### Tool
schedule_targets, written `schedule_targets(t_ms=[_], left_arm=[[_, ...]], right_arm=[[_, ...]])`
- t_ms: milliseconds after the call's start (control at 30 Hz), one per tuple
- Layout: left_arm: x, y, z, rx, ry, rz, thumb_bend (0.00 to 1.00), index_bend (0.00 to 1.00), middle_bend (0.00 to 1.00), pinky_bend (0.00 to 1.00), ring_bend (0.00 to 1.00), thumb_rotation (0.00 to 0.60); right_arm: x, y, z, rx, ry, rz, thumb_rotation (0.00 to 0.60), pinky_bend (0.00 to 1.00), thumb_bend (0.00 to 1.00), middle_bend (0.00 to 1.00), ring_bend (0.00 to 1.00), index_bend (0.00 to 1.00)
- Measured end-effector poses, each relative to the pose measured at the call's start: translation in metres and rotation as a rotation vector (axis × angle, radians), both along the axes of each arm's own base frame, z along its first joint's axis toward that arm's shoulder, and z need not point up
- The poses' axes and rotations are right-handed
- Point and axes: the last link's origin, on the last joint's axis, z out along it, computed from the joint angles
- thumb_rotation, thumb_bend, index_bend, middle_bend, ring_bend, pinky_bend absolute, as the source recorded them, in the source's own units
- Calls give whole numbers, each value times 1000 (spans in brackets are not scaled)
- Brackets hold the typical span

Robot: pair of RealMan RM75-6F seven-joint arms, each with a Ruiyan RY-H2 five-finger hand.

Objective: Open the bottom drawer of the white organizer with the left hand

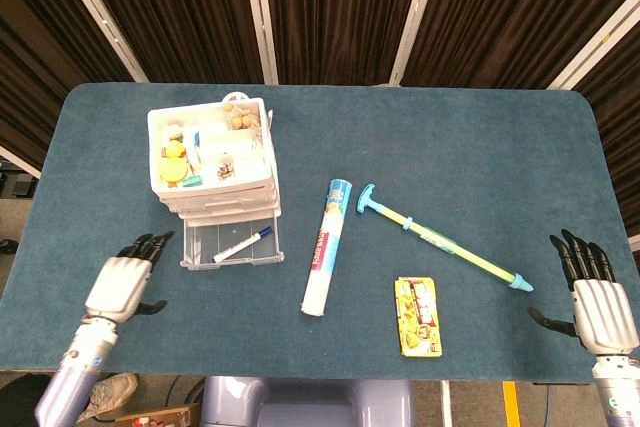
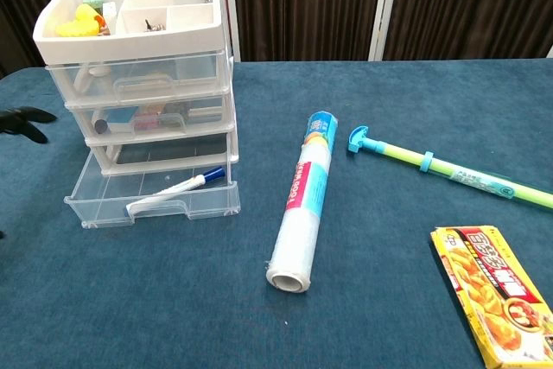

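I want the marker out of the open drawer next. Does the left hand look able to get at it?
Probably yes. The bottom drawer is pulled out, the marker lies uncovered inside, and the left hand is open just beside it.

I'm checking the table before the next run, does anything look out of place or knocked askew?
Nothing looks spilled or damaged. The bottom drawer of the white organizer is pulled out, a marker lying loose inside. The plastic wrap roll, the blue and green stick and the yellow box lie scattered at angles.
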Motion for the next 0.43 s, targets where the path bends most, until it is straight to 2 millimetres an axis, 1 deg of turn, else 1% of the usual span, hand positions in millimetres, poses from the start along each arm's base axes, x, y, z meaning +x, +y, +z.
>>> schedule_targets(t_ms=[100, 233, 300, 433], left_arm=[[-12, -8, 13, 36, -4, 3, 34, 1, 76, 245, 29, 600], [-25, -18, 27, 71, 10, -4, 34, 0, 5, 158, 0, 600], [-32, -23, 34, 98, 37, -20, 33, 0, 0, 122, 0, 600], [-44, -31, 50, 167, 98, -60, 28, 0, 0, 101, 0, 600]], right_arm=[[0, 0, 0, -1, 1, 1, 600, 0, 86, 0, 0, 0], [0, 0, 0, -3, 2, 0, 600, 0, 86, 0, 0, 0], [0, 0, 0, -5, 1, 0, 600, 0, 86, 0, 0, 0], [0, 0, 1, -8, 3, 1, 600, 0, 86, 0, 0, 0]])
